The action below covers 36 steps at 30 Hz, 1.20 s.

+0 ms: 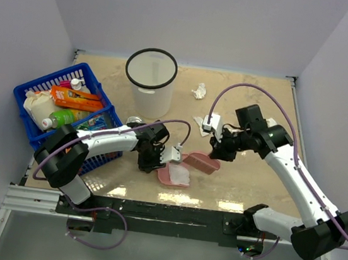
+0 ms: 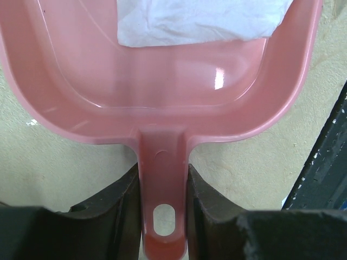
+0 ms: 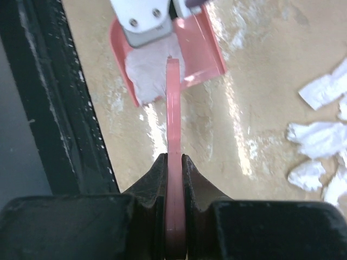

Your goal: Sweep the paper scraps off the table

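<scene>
The left gripper (image 2: 162, 187) is clamped on the handle of the pink dustpan (image 2: 162, 86). The pan spreads out just ahead of the fingers over the table (image 2: 65, 179), with one white paper wad (image 2: 200, 21) lying in its far part. The right gripper (image 3: 173, 162) is pinched tight on the thin pink brush (image 3: 172, 103), which points toward the dustpan's mouth. The other paper scraps (image 3: 317, 132) lie loose on the table off to one side of those fingers, touching neither tool.

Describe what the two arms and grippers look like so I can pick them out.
Both the left arm and right arm have white links with black joints; a thin purple cable loops along each. The left gripper and right gripper have black, wedge-shaped fingers.
</scene>
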Available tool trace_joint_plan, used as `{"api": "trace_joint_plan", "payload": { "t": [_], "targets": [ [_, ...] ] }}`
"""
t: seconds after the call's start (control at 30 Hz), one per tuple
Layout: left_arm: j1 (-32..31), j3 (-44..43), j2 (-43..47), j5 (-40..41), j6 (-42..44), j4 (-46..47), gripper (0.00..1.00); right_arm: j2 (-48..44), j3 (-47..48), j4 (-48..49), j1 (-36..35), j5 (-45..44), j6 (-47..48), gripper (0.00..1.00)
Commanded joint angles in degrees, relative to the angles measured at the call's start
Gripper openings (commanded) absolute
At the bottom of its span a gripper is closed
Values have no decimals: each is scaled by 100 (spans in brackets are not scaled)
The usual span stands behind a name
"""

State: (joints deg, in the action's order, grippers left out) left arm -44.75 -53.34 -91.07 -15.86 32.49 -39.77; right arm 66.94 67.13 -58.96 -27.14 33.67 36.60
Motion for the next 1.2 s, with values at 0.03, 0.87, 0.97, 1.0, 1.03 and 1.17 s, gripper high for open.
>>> {"api": "trace_joint_plan", "payload": {
  "t": [0.03, 0.87, 0.97, 1.0, 1.03, 1.17],
  "targets": [
    [-25, -422, 72, 38, -471, 39, 0, 4, 194, 172, 103, -1265, -756, 0],
    [-25, -1846, -1061, 1576, -1245, -31, 0, 2814, 1758, 4235, 340, -5072, -1796, 0],
    [-25, -1829, -1150, 2006, -1271, 65, 0, 3106, 1768, 4445, 340, -5081, -1779, 0],
    [-16, -1829, -1168, 2086, -1332, 109, 0, 3150, 1742, 4481, 340, -5081, -1770, 0],
    [-16, -1829, -1176, 2148, -1359, 153, 0, 3237, 1742, 4463, 340, -5081, -1770, 0],
    [-16, -1952, -1352, 2289, -1368, 206, 0, 3325, 1619, 4227, 340, -4319, -1911, 0]
  ]
}}
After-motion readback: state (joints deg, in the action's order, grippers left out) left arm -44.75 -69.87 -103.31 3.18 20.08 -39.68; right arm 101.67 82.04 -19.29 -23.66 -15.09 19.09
